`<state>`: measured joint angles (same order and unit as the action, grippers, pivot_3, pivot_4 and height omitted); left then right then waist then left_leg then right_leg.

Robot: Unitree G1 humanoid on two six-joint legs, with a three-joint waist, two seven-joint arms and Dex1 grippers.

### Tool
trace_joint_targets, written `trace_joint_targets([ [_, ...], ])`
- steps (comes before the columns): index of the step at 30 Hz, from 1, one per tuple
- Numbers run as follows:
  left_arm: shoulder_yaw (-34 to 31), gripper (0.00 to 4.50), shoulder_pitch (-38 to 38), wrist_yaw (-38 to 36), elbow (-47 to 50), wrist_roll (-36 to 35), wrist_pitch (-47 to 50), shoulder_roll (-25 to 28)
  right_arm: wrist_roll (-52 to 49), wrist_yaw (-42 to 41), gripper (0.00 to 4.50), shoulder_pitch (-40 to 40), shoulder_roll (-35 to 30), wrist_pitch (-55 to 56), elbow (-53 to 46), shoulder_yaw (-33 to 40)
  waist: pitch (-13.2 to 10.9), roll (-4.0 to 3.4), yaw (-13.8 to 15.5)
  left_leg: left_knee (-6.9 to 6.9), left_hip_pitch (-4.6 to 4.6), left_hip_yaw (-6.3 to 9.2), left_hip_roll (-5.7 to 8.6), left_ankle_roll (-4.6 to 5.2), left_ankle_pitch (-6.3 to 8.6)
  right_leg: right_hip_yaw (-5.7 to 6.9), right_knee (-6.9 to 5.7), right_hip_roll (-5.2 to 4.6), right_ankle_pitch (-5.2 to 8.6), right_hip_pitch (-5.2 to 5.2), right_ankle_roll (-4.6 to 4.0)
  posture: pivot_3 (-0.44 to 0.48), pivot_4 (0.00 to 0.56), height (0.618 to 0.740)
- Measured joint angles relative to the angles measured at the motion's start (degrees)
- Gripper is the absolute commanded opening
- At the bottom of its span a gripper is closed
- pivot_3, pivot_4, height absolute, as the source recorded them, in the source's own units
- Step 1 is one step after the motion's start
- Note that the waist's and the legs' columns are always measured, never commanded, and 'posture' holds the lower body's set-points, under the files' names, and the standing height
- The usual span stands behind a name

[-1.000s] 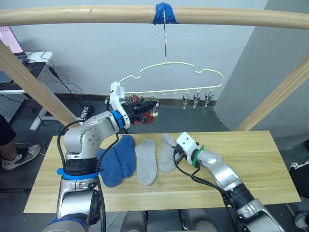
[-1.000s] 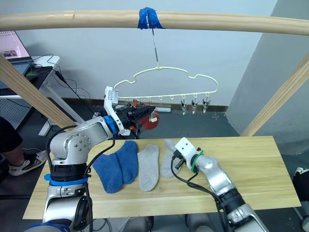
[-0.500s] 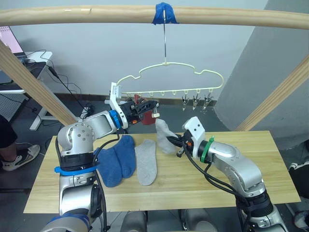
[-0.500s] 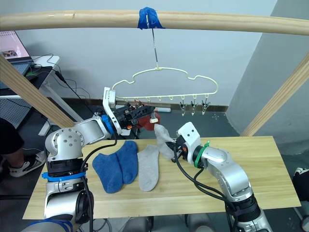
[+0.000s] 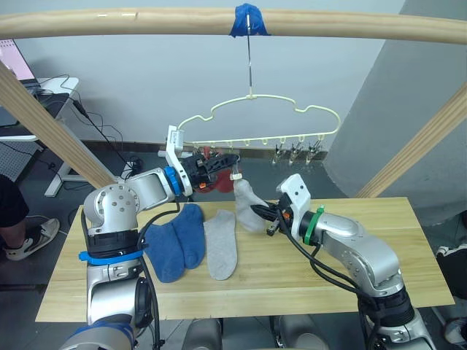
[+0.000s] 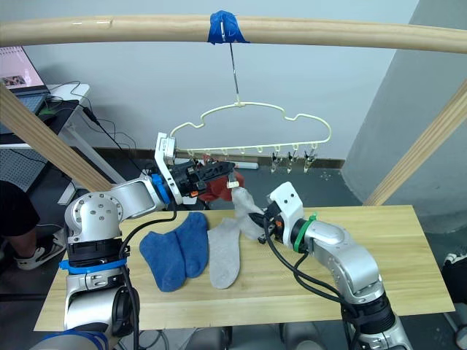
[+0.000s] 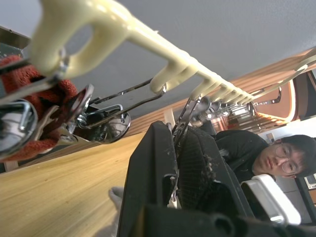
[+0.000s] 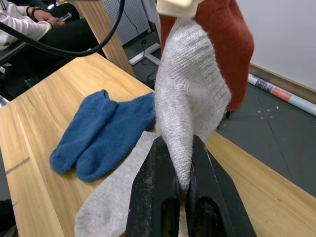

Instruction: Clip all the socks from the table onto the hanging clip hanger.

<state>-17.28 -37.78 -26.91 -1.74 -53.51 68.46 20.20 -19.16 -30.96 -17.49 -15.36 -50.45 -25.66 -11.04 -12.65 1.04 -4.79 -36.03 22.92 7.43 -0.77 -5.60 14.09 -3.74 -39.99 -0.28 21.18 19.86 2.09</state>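
R tool (image 6: 264, 224) sat centre frame, clamped on a grey sock (image 6: 246, 211), lifting it off the tabletop (image 6: 394, 255) so its top edge reached up toward the clips. L tool (image 5: 228, 162), just above and left of that sock, was shut on one clip (image 5: 236, 173) of the hanger (image 5: 259, 120), prob. squeezing it so the sock edge could go in. Hanger hung by its hook from a wooden rail (image 5: 146, 22) across the top, at a blue tape wrap (image 5: 249, 20). Red socks (image 8: 224, 44) already hung on clips behind the grey one. Lower left of centre, blue pair (image 6: 175, 251) and 2nd grey sock (image 6: 225, 255) lay flat on the pale plank tabletop, so 3 left to go plus the one in hand. Room: grey wall, cables on floor upper left, slanted wooden legs at both sides; a person visible in L wrist view.
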Motion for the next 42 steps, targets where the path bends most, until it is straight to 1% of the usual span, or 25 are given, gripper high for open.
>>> trace_joint_targets([
  [3, -3.7, 0.15, -1.3, 2.4, -3.2, -2.8, 2.1, -1.2, -3.0, -0.1, 0.02, 0.4, 0.5, -1.9, -2.0, 1.3, 0.0, 0.01, 0.0, 0.00, 0.00, 0.01, -0.01, 0.04, 0.02, 0.01, -0.01, 0.01, 0.00, 0.01, 0.00, -0.065, 0.224, 0.740],
  [8, -10.3, 0.15, -1.7, 8.1, -7.1, -11.2, 9.2, -3.7, -8.3, 0.2, 0.02, 0.6, 2.7, -3.8, -3.5, 3.3, -0.1, 0.10, 0.0, 0.00, 0.02, 0.02, -0.01, 0.17, 0.10, 0.01, 0.00, 0.00, 0.00, 0.02, 0.00, -0.076, 0.230, 0.740],
  [12, -12.9, 0.15, -1.9, 12.1, -8.1, -16.0, 12.2, -3.9, -10.4, 1.2, 0.02, 0.6, 2.7, -4.2, -3.6, 4.3, -0.2, 0.18, 0.0, -0.01, 0.02, 0.03, -0.01, 0.19, 0.10, 0.01, -0.01, 0.00, 0.00, 0.03, 0.00, -0.077, 0.230, 0.740],
  [18, -13.2, 0.15, -2.6, 15.9, -9.0, -19.3, 12.7, -4.1, -11.7, 2.8, 0.02, 0.6, 2.5, -4.4, -3.6, 5.1, -0.2, 0.18, 0.0, 0.01, 0.02, -0.01, -0.01, 0.03, 0.02, -0.01, 0.00, 0.00, 0.00, 0.06, 0.00, -0.080, 0.231, 0.740],
  [23, -13.2, 0.15, -2.6, 17.3, -9.3, -20.8, 12.3, -4.1, -13.1, 3.7, 0.02, 0.6, 2.4, -4.8, -3.6, 5.4, -0.3, 0.25, 0.0, 0.01, 0.03, -0.02, -0.01, 0.00, 0.00, -0.02, 0.00, 0.00, 0.00, 0.07, 0.00, -0.080, 0.232, 0.740],
  [34, -12.2, 0.15, -2.5, 17.9, -9.3, -22.3, 12.0, -3.9, -16.1, 5.2, 0.02, 0.5, 2.2, -5.6, -3.2, 6.7, -0.5, 0.35, 0.0, 0.03, 0.06, -0.05, -0.01, 0.00, 0.00, -0.05, 0.01, 0.00, 0.00, 0.11, 0.00, -0.074, 0.234, 0.740],
  [42, -11.0, 0.15, -2.0, 17.3, -8.4, -22.8, 11.1, -2.7, -18.7, 6.6, 0.02, -0.9, 2.7, -6.5, -2.7, 8.1, -0.8, 0.34, 0.0, 0.03, 0.07, -0.06, -0.01, -0.01, 0.00, -0.06, 0.00, 0.00, 0.00, 0.13, 0.00, -0.071, 0.234, 0.740],
])
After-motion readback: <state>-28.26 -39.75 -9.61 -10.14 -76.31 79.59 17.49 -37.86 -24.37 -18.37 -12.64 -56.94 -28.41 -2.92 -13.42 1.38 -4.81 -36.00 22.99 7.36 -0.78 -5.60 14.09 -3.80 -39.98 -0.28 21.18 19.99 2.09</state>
